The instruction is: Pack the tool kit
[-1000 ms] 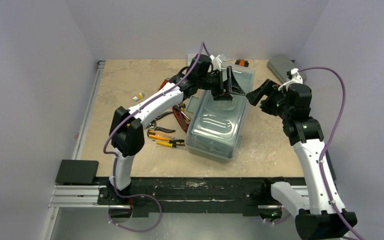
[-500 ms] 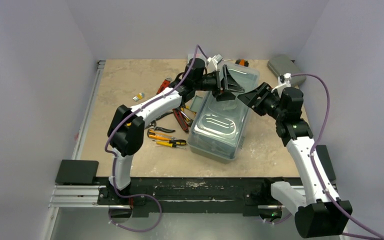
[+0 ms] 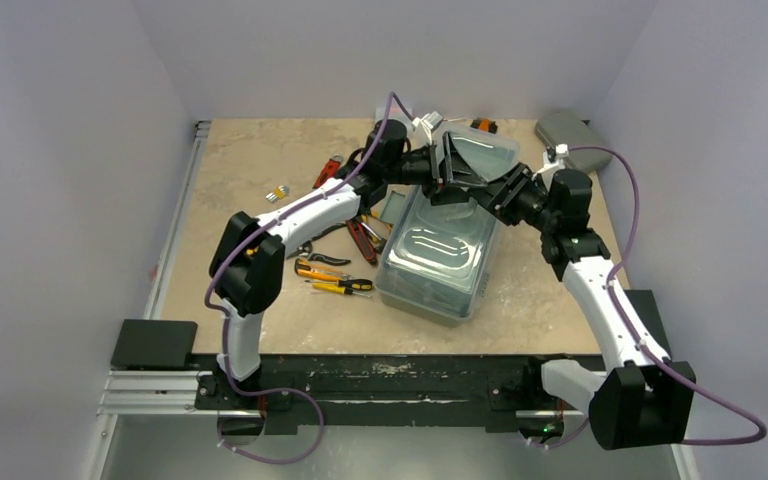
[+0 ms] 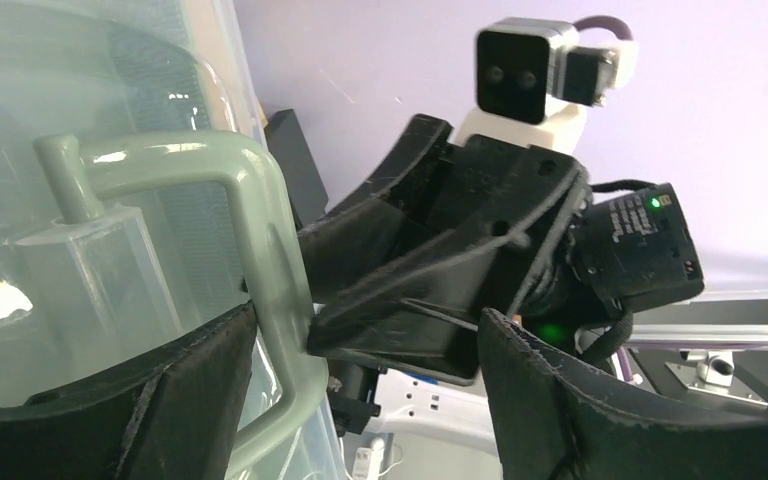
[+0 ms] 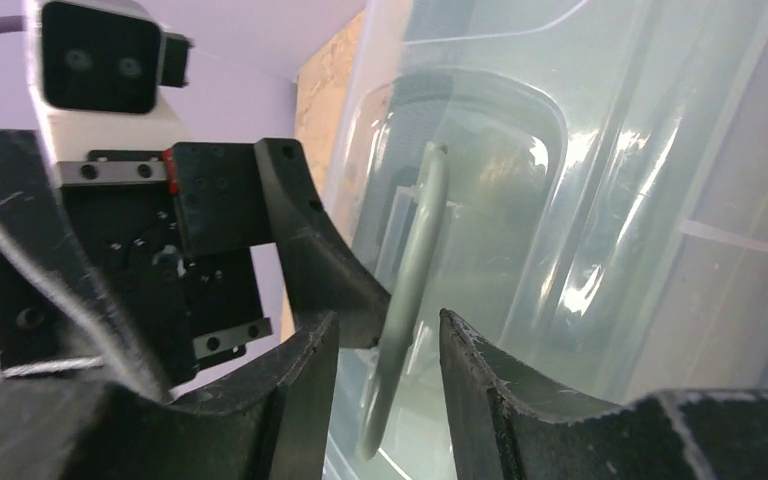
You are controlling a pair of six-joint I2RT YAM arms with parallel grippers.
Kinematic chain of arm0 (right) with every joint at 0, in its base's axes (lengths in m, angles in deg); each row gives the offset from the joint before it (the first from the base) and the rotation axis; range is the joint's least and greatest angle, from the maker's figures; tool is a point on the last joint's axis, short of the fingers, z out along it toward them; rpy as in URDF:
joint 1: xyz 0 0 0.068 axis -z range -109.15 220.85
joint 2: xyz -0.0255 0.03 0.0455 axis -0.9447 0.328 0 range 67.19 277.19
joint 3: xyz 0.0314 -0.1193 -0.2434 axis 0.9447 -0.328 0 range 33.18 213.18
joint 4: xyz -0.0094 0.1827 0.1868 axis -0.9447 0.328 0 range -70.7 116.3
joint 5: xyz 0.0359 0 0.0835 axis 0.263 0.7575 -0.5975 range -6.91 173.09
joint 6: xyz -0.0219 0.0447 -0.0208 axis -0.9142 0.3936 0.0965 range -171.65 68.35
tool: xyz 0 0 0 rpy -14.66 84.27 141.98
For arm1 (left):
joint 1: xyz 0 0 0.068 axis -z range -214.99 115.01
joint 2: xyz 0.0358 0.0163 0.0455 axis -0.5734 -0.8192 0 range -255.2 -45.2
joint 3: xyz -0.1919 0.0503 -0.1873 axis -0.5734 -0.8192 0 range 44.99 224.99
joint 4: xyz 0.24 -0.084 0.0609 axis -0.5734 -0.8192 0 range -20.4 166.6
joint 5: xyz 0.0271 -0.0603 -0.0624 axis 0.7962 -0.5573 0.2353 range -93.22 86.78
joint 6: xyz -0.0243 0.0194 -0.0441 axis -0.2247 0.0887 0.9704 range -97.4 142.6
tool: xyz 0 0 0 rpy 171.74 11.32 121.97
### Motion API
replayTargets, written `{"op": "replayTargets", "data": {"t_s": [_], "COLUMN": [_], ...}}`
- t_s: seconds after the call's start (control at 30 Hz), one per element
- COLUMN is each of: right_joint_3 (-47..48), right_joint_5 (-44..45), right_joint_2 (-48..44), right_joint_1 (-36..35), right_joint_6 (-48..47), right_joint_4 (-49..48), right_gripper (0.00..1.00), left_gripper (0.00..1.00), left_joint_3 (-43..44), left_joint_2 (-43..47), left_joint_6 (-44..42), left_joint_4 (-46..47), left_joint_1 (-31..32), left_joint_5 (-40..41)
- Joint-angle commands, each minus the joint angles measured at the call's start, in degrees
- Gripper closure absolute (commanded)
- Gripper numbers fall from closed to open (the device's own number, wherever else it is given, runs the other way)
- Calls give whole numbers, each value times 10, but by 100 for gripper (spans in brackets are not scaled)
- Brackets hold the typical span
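The sage-green toolbox (image 3: pixel 438 250) with its translucent lid lies in the middle of the table. Its green top handle (image 4: pixel 260 235) stands up from the lid. My left gripper (image 4: pixel 368 330) is open wide, with the handle resting against its left finger (image 4: pixel 190 390). My right gripper (image 5: pixel 388 330) reaches in from the right. Its jaws straddle the handle (image 5: pixel 410 290) with a gap on each side, open. In the top view the left gripper (image 3: pixel 450 168) and the right gripper (image 3: pixel 495 190) meet over the box's far end. Screwdrivers and pliers (image 3: pixel 332 275) lie left of the box.
A red utility knife lies against the box's left side. A small white and yellow piece (image 3: pixel 278 193) sits on the left of the table. A grey pad (image 3: pixel 563 130) is at the back right corner, and an orange-black item (image 3: pixel 483 125) behind the box.
My right arm has swung left from beside the box to the handle, and its jaws have narrowed around it. The left gripper has stayed at the handle, rising slightly.
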Motion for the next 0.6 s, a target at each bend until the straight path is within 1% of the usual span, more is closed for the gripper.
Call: {"op": "replayTargets", "data": {"t_s": [0.0, 0.07, 0.13, 0.17, 0.23, 0.3, 0.37, 0.4, 0.47, 0.57], "right_joint_3": [-9, -7, 6, 16, 32, 54, 77, 88, 118, 178], "right_joint_5": [-33, -25, -10, -4, 1, -2, -20, -27, -32, -31], "right_joint_2": [23, 23, 23, 24, 33, 49, 72, 86, 120, 176], "right_joint_1": [-8, -9, -9, -9, -9, -9, -9, -9, -8, -9], "right_joint_6": [12, 7, -13, -20, -34, -53, -66, -68, -91, -126], "right_joint_4": [-40, -37, -10, 1, 18, 37, 45, 47, 61, 98], "right_gripper": [62, 68, 78, 83, 93, 100, 100, 100, 100, 100], "left_gripper": [22, 21, 19, 17, 13, 7, 2, 0, 0, 0], "left_joint_3": [0, 2, 13, 22, 47, 53, 36, 22, -7, -59], "left_joint_2": [43, 53, 70, 83, 114, 151, 195, 219, 265, 326], "left_joint_6": [-3, -18, -57, -95, -178, -242, -283, -300, -326, -342], "left_joint_4": [20, 7, -37, -75, -197, -286, -348, -364, -396, -426], "left_joint_1": [2, 1, -2, -3, -3, -7, -12, -13, -15, -21], "left_joint_5": [-18, -17, -11, -3, 36, 82, 125, 149, 202, 272]}}
